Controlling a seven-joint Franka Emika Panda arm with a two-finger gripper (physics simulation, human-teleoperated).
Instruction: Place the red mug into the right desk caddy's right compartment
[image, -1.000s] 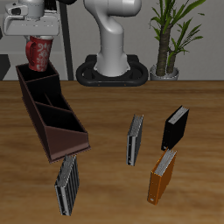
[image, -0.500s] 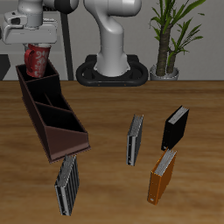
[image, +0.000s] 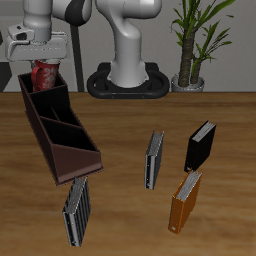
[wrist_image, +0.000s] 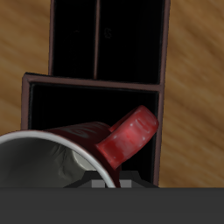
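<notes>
Exterior view: I am holding the gripper (image: 43, 62) over the far end of the right desk caddy (image: 58, 125), its fingers closing on the red mug (image: 45, 75), whose lower part is dipping behind the dark walls of the right compartment (image: 40, 97); whether the mug is touching the floor there I cannot tell. The caddy is lying at an angle, its tall sloping end nearest the table's front edge, with a grey book (image: 77, 211) standing just beyond that end. A second grey book (image: 153, 160), a black book (image: 200, 146) and an orange book (image: 184, 203) are standing well apart from the caddy on the wooden table (image: 120, 215). A potted plant (image: 195, 40) is sitting behind the table. Wrist view: I am looking down past the mug's (wrist_image: 83, 144) pale rim and speckled handle into the right compartment (wrist_image: 52, 101), with the divided sections farther on; the fingers themselves are hidden here, so their spread cannot be read.
</notes>
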